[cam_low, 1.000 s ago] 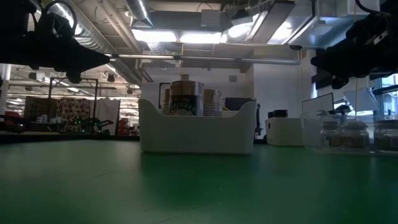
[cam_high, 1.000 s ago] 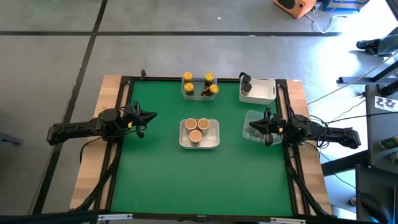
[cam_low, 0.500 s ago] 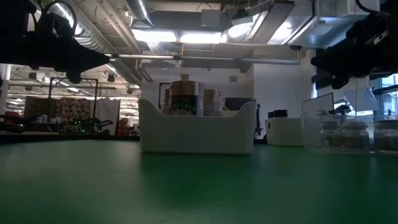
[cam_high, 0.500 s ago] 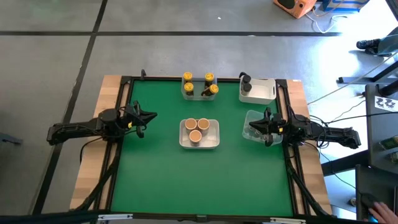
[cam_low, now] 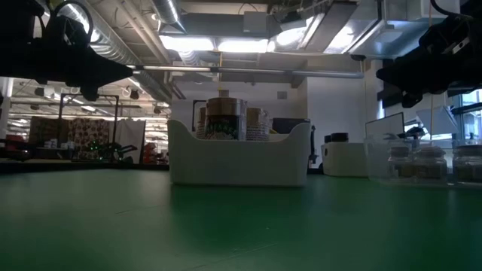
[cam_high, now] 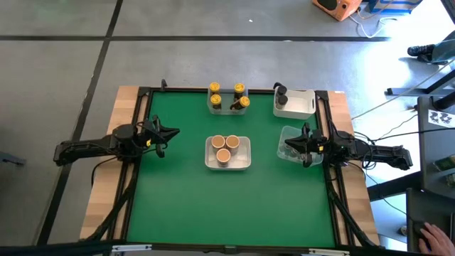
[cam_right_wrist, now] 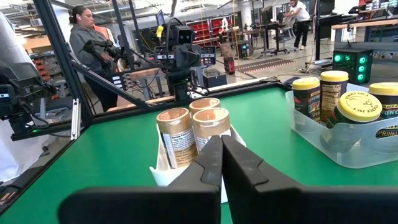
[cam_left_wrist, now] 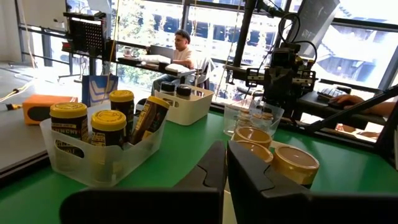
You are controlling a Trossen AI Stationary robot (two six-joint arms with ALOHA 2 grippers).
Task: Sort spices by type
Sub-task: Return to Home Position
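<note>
Green baize-coloured worktop (cam_high: pixel 178 199), seen from overhead, carried four tubs with every spice jar already inside one. At upper centre of the frame, four yellow-capped cylindrical spice jars (cam_high: pixel 244 102) sat in a clear rectangular plastic tub (cam_high: pixel 226 109). At dead centre, three tan-capped jars (cam_high: pixel 223 156) filled a white rectangular tub (cam_high: pixel 244 158). At upper right, two dark-capped jars (cam_high: pixel 281 91) occupied the corner of a second white tub (cam_high: pixel 303 105). The low view showed more jars (cam_low: pixel 428 159) in a second clear tub (cam_low: pixel 380 164) at its right edge.

The left gripper (cam_high: pixel 170 132) hovered at left centre, well apart from every tub; its wrist view showed the fingers (cam_left_wrist: pixel 245 177) pressed together on nothing. The right gripper (cam_high: pixel 288 144) hung over the clear tub at right centre, its fingers (cam_right_wrist: pixel 242 165) likewise closed and empty.

Sorting looked finished, with no jar loose on the worktop, and the step in hand appeared to be the return to rest. That move would ask the right arm to clear the tub's rim without knocking it.
</note>
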